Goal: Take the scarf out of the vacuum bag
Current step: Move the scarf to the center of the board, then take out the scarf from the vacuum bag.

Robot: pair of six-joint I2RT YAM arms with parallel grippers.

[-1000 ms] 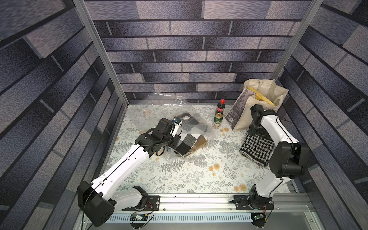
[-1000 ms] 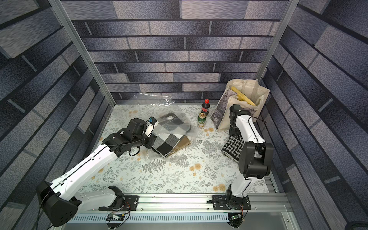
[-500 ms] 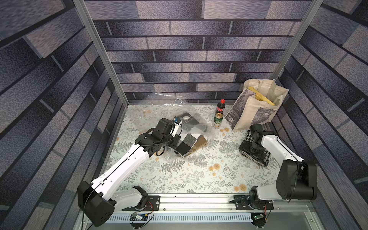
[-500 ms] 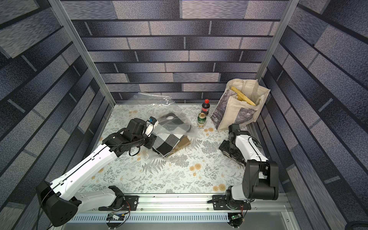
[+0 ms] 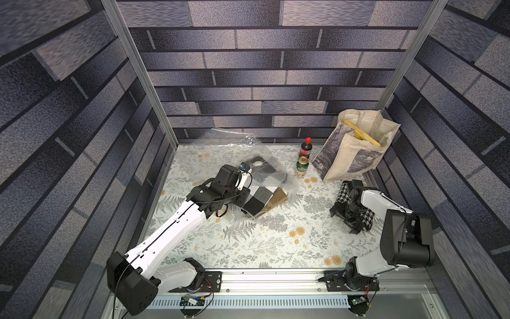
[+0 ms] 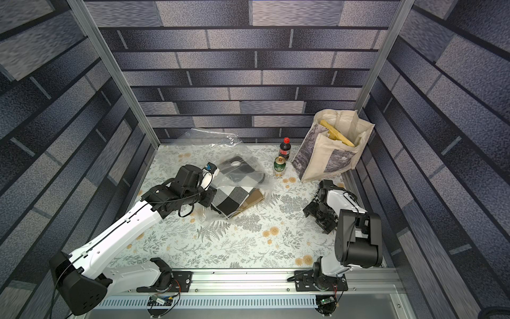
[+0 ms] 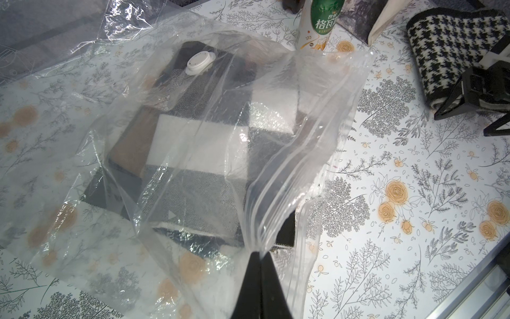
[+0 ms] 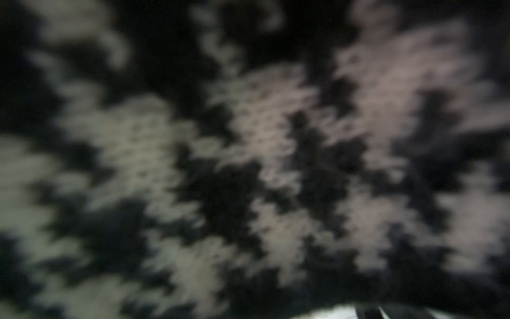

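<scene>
Left claw [image 7: 260,255] pinches the zip edge of the crinkly clear plastic vacuum bag [image 7: 331,116]. The folded black-and-white checked scarf [image 7: 193,154] lies inside, just ahead of it. Right claw [image 5: 345,222] gapes empty, well apart.

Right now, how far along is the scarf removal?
Done: nothing yet; the plaid scarf sits inside the bag. In hand: the left tool is shut on the bag's zip edge. The right tool hangs open over a houndstooth scarf. Left: pulling the plaid scarf out.
</scene>
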